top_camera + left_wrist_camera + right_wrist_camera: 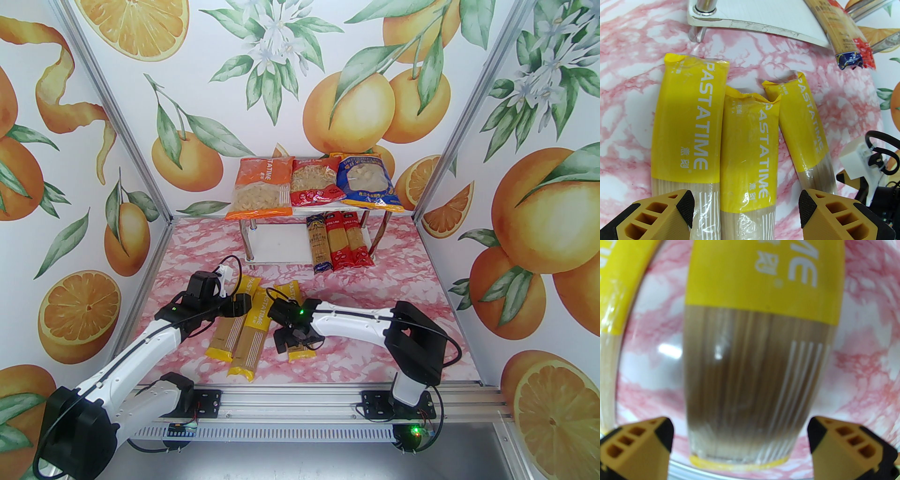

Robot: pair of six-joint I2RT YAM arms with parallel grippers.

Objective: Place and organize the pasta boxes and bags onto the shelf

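The shelf [276,243] stands at the back of the table. Its top board carries an orange bag [260,190], a red bag [311,180] and a blue bag [368,180] side by side. At the right of the lower board lie a dark blue spaghetti pack [318,243] and two red packs [349,239]. Three yellow packs [689,121] lie side by side on the table near the arms. My left gripper [746,208] is open above them, straddling the middle pack [747,150]. My right gripper [740,434] is open around the near end of the right yellow pack [752,366], not touching it.
The left half of the shelf's lower board [764,16] is bare. Pink marble tabletop [398,281] lies open between the yellow packs and the shelf. Orange-print walls close in the left, right and back. The two arms sit close together over the packs.
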